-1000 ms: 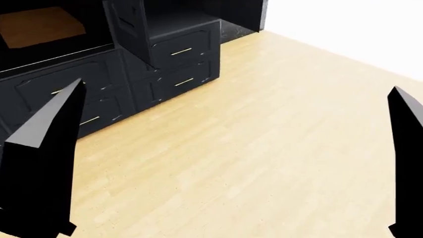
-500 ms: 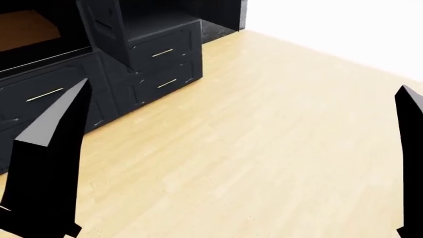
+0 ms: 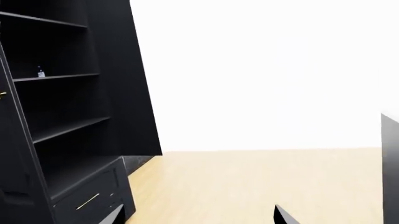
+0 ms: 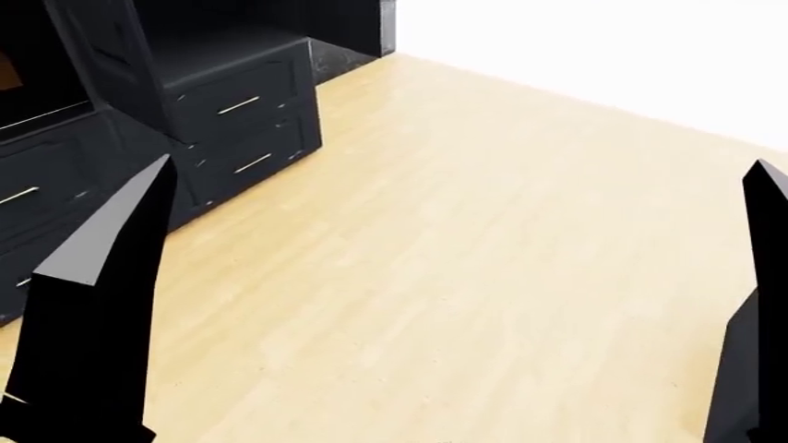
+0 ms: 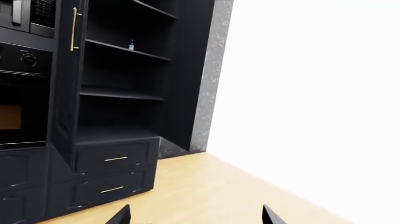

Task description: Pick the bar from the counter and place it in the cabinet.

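Tall dark navy-black cabinet (image 4: 234,101) with brass handles sits ahead-left of left tool (image 3: 196,215). Left tool empty, tips spread wide. Pale wooden floor (image 4: 468,258) lies ahead between both tools. Right tool (image 5: 196,215) also empty, wide. Pink candy bar not in view, bench only partly, at the right edge; likely robot mid-transit, searching.

The cabinet (image 4: 234,101) stands at the far left, on the floor (image 4: 468,277) that stretches ahead and to the right. Its drawers (image 5: 115,161) sit below open shelves (image 5: 121,93). An oven (image 5: 18,93) is built in just left of those shelves.
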Available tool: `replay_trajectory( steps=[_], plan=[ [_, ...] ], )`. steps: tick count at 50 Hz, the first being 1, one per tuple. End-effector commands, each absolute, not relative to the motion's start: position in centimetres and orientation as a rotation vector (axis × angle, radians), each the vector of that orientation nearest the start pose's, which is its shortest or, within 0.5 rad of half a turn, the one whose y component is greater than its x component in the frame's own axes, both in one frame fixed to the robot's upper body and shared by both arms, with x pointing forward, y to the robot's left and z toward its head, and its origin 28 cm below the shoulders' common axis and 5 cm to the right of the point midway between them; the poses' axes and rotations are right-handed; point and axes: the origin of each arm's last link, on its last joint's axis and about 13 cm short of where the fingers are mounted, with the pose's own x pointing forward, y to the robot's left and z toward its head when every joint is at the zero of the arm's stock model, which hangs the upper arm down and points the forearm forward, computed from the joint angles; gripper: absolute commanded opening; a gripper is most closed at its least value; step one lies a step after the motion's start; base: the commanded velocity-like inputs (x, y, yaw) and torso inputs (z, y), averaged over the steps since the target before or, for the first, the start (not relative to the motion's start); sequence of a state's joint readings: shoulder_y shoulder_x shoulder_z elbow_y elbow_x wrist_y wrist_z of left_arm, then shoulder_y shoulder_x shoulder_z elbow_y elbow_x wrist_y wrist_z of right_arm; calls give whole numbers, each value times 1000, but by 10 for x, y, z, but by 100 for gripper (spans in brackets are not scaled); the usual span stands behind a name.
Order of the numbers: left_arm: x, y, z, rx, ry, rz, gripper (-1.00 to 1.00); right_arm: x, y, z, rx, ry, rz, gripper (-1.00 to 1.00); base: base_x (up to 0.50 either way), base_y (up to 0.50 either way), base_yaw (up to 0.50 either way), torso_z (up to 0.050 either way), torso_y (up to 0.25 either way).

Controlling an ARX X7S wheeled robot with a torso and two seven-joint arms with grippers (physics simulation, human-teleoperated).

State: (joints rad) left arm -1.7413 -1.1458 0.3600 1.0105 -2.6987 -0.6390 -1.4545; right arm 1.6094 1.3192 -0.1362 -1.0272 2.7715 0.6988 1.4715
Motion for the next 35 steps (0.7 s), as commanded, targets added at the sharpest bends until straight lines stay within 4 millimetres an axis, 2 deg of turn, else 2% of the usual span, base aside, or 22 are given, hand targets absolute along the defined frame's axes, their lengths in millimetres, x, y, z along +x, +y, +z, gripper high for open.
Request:
replay_trajectory(
  steps=[1,35],
  plan=[
    [55,237,341,146,-192,-302,100,39,-142,337,-156,-215,140,100,0,0,-500,0,0],
    [54,236,340,157,-193,-315,100,39,-144,335,-147,-208,143,100,0,0,-500,0,0]
  ],
)
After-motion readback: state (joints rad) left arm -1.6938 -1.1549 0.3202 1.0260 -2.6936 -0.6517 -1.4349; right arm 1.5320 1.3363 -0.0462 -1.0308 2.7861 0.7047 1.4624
